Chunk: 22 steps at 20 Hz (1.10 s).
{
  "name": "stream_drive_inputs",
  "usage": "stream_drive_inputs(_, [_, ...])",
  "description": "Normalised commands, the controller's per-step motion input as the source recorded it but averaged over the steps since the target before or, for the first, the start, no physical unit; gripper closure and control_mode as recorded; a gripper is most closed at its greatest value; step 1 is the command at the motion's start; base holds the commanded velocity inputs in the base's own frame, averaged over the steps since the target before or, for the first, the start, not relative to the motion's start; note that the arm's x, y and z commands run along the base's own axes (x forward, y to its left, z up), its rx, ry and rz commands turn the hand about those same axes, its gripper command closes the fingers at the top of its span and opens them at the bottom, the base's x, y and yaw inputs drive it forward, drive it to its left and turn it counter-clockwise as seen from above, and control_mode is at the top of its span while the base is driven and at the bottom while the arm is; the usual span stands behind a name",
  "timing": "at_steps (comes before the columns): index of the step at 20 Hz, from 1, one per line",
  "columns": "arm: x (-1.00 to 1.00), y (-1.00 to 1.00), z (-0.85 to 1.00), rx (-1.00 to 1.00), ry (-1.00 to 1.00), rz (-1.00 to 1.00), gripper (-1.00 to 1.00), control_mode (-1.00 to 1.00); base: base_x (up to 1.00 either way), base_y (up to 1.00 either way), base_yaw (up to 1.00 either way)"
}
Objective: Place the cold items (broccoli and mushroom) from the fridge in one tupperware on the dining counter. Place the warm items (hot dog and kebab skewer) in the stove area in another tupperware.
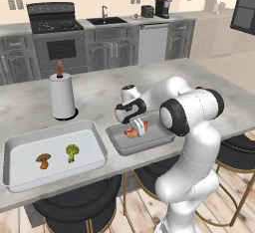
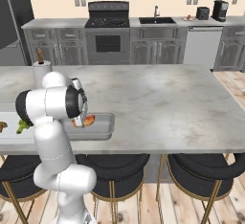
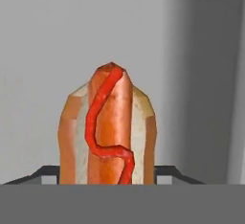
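Observation:
A hot dog (image 1: 132,132) with a red ketchup line sits between the fingers of my gripper (image 1: 137,128), low inside the small grey tupperware (image 1: 149,145) on the dining counter. From the right, the hot dog (image 2: 89,120) and gripper (image 2: 80,121) show partly behind my arm, over the same tupperware (image 2: 107,122). Through the hand camera the hot dog (image 3: 110,127) stands close, and the gripper (image 3: 107,175) is shut on it. A larger tupperware (image 1: 30,147) to the left holds the mushroom (image 1: 43,161) and broccoli (image 1: 72,152). The kebab skewer is out of view.
A paper towel roll (image 1: 62,95) stands on the counter behind the large tupperware. Dark stools (image 2: 206,163) line the counter's near edge. The stove (image 1: 55,25) and sink (image 1: 106,20) run along the far wall.

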Motion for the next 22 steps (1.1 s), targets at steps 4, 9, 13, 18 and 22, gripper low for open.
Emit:
stream_drive_inputs(4, [-0.15, 0.0, -0.02, 0.0, 0.0, -0.01, -1.0, -1.0, 0.0, 0.0, 0.0])
stream_drive_inputs(9, [-0.27, 0.0, 0.03, 0.0, -0.07, -0.02, -1.0, -1.0, 0.0, 0.0, 0.0])
stream_drive_inputs(13, [-0.5, 0.0, 0.41, 0.0, -0.21, -0.06, -1.0, -1.0, 0.0, 0.0, 0.0])
stream_drive_inputs(18, [-0.5, 0.0, 0.7, 0.0, -0.19, -0.07, -1.0, -1.0, 0.0, 0.0, 0.0])
stream_drive_inputs(22, [-0.74, -0.08, 0.64, 0.02, -0.22, -0.16, -1.0, -1.0, 0.0, 0.0, 0.0])
